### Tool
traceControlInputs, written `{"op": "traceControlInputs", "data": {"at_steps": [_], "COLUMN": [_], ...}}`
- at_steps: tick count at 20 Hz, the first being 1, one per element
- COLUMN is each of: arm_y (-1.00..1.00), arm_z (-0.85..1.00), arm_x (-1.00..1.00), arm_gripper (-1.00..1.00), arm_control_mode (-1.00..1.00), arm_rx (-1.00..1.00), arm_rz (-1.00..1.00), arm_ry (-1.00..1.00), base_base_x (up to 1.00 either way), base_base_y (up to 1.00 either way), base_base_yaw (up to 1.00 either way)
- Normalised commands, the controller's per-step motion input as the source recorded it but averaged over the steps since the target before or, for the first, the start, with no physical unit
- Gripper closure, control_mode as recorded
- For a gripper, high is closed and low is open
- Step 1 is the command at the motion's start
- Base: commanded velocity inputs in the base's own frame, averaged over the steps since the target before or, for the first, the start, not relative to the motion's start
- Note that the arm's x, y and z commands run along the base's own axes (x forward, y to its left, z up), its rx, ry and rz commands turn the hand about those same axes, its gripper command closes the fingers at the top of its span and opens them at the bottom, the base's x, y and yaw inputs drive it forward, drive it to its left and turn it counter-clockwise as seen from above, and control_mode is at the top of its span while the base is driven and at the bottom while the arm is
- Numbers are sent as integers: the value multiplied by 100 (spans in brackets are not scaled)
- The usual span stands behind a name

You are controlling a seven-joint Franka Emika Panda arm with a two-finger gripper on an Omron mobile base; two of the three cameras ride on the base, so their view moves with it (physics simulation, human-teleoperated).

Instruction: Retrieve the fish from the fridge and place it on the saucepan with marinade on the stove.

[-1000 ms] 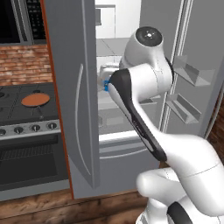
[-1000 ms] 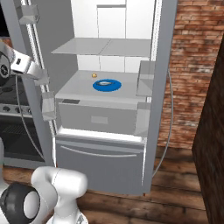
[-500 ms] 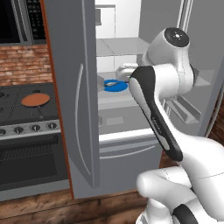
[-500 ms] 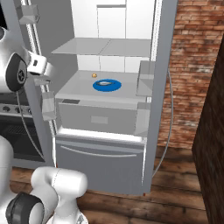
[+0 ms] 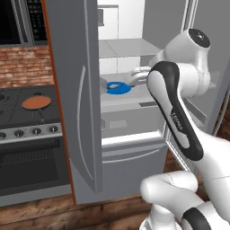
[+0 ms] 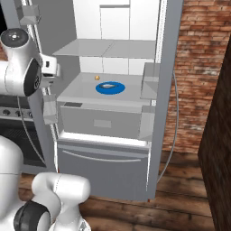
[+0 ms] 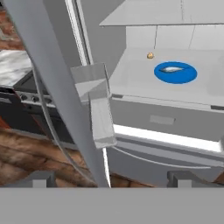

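Fingers (image 7: 37, 178) spread wide, holding nothing; slim grey-silver fish (image 7: 173, 68) lies on round blue plate (image 7: 176, 78); my hand faces open steel fridge (image 6: 106, 115).

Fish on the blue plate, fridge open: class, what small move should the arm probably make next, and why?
Probably reach the open gripper in toward the fish. The fridge doors are open, the fish lies untouched on the blue plate on the shelf, and the fingers hold nothing, well short of it, outside the fridge near the left door.
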Motion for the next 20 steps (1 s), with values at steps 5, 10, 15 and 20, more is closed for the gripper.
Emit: {"op": "traceControlInputs", "data": {"at_steps": [5, 10, 15, 20], "arm_y": [-2, -15, -17, 0], "arm_z": [0, 0, -6, -27], "arm_x": [0, 0, 0, 0], "arm_gripper": [-100, -100, -100, -100], "arm_control_mode": [-100, -100, -100, -100], "arm_rx": [0, 0, 2, 1], "arm_rz": [39, 37, 36, 26], "arm_ry": [-4, -8, -13, -16], "base_base_x": [0, 0, 0, 0], "base_base_y": [0, 0, 0, 0], "base_base_yaw": [0, 0, 0, 0]}}
